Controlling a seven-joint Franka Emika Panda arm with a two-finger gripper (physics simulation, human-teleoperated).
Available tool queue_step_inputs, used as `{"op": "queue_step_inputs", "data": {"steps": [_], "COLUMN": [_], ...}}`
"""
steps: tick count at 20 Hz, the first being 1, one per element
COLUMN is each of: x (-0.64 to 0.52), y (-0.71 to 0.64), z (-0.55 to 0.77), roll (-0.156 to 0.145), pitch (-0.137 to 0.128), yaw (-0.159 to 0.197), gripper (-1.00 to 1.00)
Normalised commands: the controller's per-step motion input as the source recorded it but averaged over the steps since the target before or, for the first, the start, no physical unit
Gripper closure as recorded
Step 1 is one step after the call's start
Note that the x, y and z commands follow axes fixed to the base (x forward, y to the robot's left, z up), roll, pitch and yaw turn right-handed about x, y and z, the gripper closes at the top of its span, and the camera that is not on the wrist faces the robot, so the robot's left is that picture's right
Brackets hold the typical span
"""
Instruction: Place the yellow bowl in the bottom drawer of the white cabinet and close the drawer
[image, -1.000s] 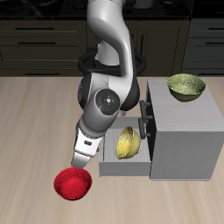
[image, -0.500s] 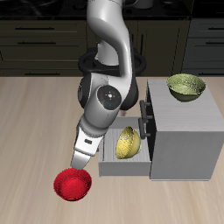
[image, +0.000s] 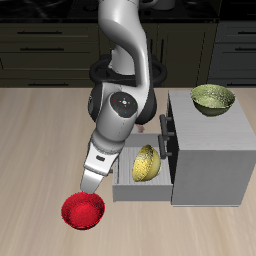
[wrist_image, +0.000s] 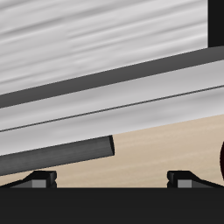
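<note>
The yellow bowl (image: 146, 163) lies tilted on its side inside the bottom drawer (image: 150, 191), which is pulled out of the white cabinet (image: 210, 150). My gripper (image: 89, 184) is just outside the drawer's front, low over the table and just behind the red bowl (image: 83, 210). In the wrist view the gripper (wrist_image: 114, 179) is open and empty, with its fingertips (wrist_image: 39, 180) wide apart. It faces the drawer's grey front (wrist_image: 105, 44) and its dark bar handle (wrist_image: 52, 155) close up.
A duller olive-yellow bowl (image: 213, 98) sits on top of the cabinet. The upper drawer's dark handle (image: 165, 125) is above the open drawer. The red bowl's edge shows in the wrist view (wrist_image: 220, 164). Dark kitchen cabinets (image: 50, 45) line the back.
The arm's elbow has shifted slightly up and back; the gripper has barely moved. The yellow bowl and the drawer have not moved.
</note>
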Motion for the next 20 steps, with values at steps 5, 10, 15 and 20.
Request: {"op": "queue_step_inputs", "data": {"steps": [5, 10, 15, 20], "x": [0.05, 0.06, 0.04, 0.03], "y": [0.47, 0.44, 0.43, 0.44], "z": [-0.06, -0.11, -0.15, 0.00], "roll": [0.090, 0.080, 0.088, 0.096], "pitch": [-0.060, -0.013, -0.017, -0.033], "yaw": [-0.021, -0.038, 0.006, -0.026], "gripper": [-1.00, -1.00, -1.00, -1.00]}}
